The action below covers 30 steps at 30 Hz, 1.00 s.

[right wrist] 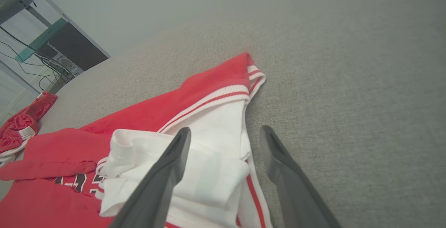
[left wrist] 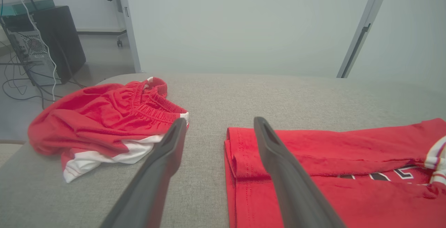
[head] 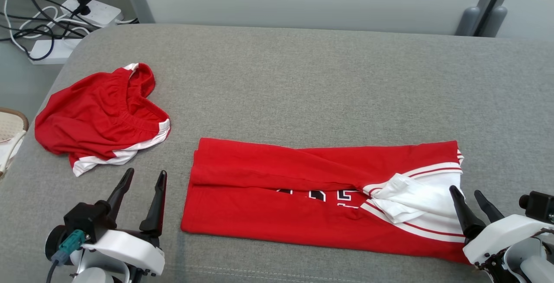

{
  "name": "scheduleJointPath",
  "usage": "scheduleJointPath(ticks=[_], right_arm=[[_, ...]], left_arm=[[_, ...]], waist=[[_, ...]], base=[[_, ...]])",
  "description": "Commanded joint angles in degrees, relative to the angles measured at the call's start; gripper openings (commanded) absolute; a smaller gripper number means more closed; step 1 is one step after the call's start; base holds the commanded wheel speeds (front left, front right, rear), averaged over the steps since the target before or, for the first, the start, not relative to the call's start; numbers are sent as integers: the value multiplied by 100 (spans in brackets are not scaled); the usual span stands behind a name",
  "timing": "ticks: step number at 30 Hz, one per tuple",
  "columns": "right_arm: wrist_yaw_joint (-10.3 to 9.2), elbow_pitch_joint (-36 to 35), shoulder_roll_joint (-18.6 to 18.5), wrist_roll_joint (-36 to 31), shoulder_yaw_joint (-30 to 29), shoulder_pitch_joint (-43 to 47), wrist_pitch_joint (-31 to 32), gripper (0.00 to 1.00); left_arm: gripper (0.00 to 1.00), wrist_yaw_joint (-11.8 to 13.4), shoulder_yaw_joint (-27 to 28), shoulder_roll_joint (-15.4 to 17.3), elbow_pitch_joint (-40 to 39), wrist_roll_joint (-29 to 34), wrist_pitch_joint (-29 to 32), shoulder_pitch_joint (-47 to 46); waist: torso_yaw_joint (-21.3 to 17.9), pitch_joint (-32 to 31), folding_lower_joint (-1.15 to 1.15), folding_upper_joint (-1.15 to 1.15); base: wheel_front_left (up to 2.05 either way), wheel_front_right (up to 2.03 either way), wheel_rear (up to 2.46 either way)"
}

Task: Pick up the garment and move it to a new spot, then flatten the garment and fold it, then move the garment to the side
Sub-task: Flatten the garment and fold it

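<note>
Fingers [head: 154,205] apart and empty on both arms, left gripper [head: 146,172] just beside the garment [head: 268,218], right gripper [head: 465,191] at its right edge

The garment [head: 303,196] lies across the near middle of the table [head: 324,84], and the shorts [head: 95,118] lie well apart to its left and farther back, near the table's left edge. The left gripper [head: 146,172] is just left of the garment, the right gripper [head: 465,190] at its right end.

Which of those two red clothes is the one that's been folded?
The red jersey with dark lettering, lying flat in a long strip. The red shorts to its left lie crumpled in a heap.
</note>
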Motion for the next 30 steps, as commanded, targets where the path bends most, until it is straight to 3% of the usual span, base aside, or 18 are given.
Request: scheduleJointPath(ticks=[1,13,30], right_arm=[[-16,-3,-70,46,9,68,-75,100],[-16,589,87,168,83,-185,-22,100],[-16,262,-40,726,960,-437,797,100]], left_arm=[[100,-12,282,75,-212,115,-35,-59],[100,-205,579,-279,-374,469,-35,68],[100,-297,603,-316,-318,488,-35,-16]], waist=[[64,23,0,0],[339,173,0,0],[480,374,0,0]], base=[[0,0,0],[0,0,0],[0,0,0]])
